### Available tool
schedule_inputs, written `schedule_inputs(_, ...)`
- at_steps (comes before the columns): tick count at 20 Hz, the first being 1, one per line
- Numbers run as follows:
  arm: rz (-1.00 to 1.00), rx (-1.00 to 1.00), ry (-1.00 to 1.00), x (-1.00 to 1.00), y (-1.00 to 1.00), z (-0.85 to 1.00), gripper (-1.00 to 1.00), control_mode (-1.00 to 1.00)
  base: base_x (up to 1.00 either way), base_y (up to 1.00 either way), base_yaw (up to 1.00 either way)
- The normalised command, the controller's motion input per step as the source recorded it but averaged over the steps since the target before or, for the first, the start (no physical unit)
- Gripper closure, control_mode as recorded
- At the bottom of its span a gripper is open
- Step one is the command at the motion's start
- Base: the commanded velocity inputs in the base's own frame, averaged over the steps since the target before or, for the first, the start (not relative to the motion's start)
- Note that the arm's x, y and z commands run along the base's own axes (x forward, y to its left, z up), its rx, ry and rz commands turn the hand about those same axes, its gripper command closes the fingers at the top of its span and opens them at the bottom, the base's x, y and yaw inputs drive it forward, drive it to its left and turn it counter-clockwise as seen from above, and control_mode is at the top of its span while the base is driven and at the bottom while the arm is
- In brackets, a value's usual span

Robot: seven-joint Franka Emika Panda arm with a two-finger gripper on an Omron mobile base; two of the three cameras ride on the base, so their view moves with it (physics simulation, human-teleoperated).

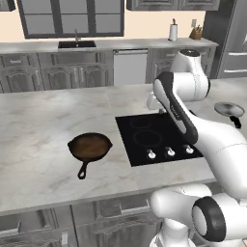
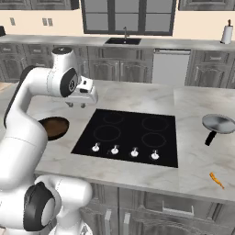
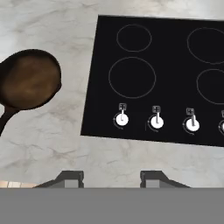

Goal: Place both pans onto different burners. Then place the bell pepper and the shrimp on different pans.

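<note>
The cast-iron skillet (image 1: pixel 90 146) is seen on the marble counter (image 1: pixel 38 120) at nine o'clock of the black cooktop (image 2: pixel 131 135); the steel pan (image 2: pixel 218 124) at three o'clock, the shrimp (image 2: pixel 216 179) at five. The gripper (image 3: pixel 111 178) is held above, jaws parted, nothing gripped.

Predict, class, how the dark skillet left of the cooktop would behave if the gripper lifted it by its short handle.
The skillet looks thick and cast-iron, so it is probably heavy and rigid. Held by the short handle, its round bowl would likely sag downward. It sits flat on the counter, so a push should slide it, not roll it.
</note>
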Motion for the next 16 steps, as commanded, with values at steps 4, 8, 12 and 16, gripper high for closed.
schedule_inputs(4,0.00,0.00,0.00,-0.04,0.04,-0.01,-1.00,-1.00,0.00,0.00,0.00)
schedule_inputs(8,0.00,0.00,0.00,-0.17,0.26,-0.12,-1.00,-1.00,0.00,0.00,0.00)
schedule_inputs(12,0.00,0.00,0.00,-0.26,0.41,-0.19,-1.00,-1.00,0.00,0.00,0.00)
schedule_inputs(16,0.00,0.00,0.00,-0.21,0.40,-0.20,-1.00,-1.00,0.00,0.00,0.00)
